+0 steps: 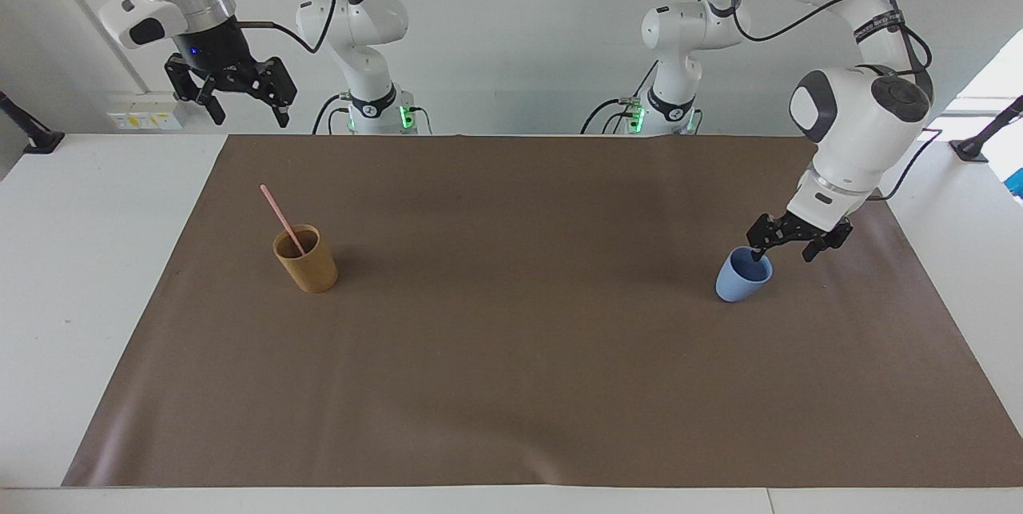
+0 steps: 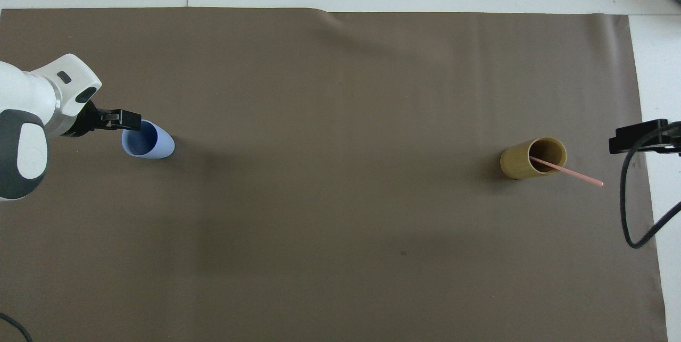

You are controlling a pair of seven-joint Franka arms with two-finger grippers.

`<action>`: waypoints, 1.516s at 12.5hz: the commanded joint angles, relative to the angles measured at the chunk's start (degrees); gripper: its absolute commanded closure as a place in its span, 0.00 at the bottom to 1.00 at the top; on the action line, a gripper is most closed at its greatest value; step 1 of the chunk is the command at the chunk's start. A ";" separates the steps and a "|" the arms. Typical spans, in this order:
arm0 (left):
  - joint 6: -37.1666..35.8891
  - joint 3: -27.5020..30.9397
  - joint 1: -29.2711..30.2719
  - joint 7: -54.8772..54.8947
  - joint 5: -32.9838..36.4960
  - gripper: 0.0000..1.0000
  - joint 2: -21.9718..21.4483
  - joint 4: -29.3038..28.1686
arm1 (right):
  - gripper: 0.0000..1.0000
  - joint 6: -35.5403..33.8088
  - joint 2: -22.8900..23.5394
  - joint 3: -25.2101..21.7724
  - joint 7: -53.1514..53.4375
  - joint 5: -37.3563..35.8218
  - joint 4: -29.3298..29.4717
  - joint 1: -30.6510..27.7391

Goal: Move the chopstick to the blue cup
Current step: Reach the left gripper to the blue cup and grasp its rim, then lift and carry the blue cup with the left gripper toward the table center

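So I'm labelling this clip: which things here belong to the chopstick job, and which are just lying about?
Part of the job:
- chopstick, leaning in the tan cup
- blue cup, where it goes
- tan cup, holding it now
- left hand, open at the blue cup's rim
- right hand, open, waiting high up

Just there:
- brown mat
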 commanded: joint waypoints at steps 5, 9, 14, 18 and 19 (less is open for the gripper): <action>8.09 -0.52 0.97 0.30 -1.66 0.16 2.52 -6.06 | 0.00 -0.46 -0.36 0.03 -0.40 0.74 -0.49 -0.51; 6.88 -0.52 0.97 0.04 -1.92 1.00 2.17 -6.77 | 0.00 -0.46 -0.45 0.03 -0.40 0.74 -0.49 -0.51; -0.75 -0.95 0.09 -2.33 -1.92 1.00 -2.29 -6.07 | 0.00 -0.46 -0.45 -0.05 -0.49 0.65 -0.58 -0.77; 0.10 -1.13 -12.34 -17.85 -1.83 1.00 -2.75 -6.07 | 0.00 -1.43 -1.42 0.21 -0.84 0.47 -0.14 -0.68; 0.28 -1.22 -15.69 -23.20 -1.83 1.00 -2.84 -6.07 | 0.00 -1.86 -1.68 -0.14 -1.80 0.56 -0.75 -0.77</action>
